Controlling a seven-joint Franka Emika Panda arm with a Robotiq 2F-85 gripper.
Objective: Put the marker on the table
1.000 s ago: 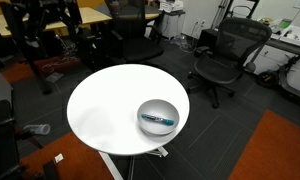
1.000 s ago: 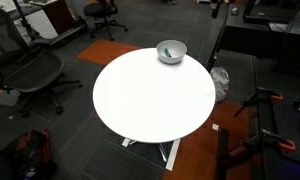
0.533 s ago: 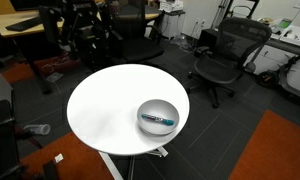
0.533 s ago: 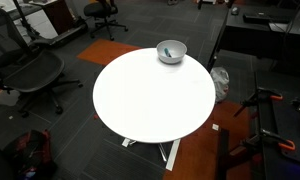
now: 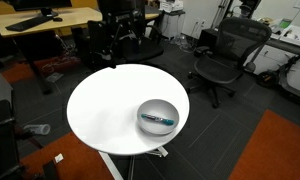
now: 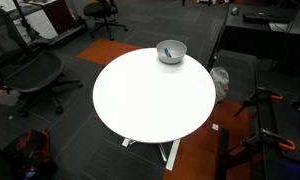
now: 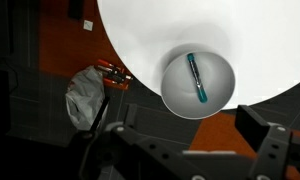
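The marker [image 5: 158,119] is a thin teal-and-dark stick lying inside the grey bowl [image 5: 145,108]. The bowl stands near the edge of the round white table [image 5: 110,105]. Marker [image 6: 167,54], bowl [image 6: 178,48] and table [image 6: 155,100] show in both exterior views. In the wrist view the marker [image 7: 195,78] lies in the bowl [image 7: 175,95] on the table [image 7: 150,30], far below my gripper [image 7: 190,140]. The gripper is open and empty, its fingers wide apart. In an exterior view the dark arm [image 5: 118,35] hangs high beyond the table's far edge.
Black office chairs [image 5: 225,55] [image 6: 30,75] stand around the table. A wooden desk [image 5: 40,18] is behind the arm. A crumpled white bag [image 7: 85,95] lies on the floor by the table near the bowl. Orange carpet patches flank the pedestal.
The arm has swung to the right across the back of the scene, from over the desk towards the table's far edge. Marker and bowl have not moved.
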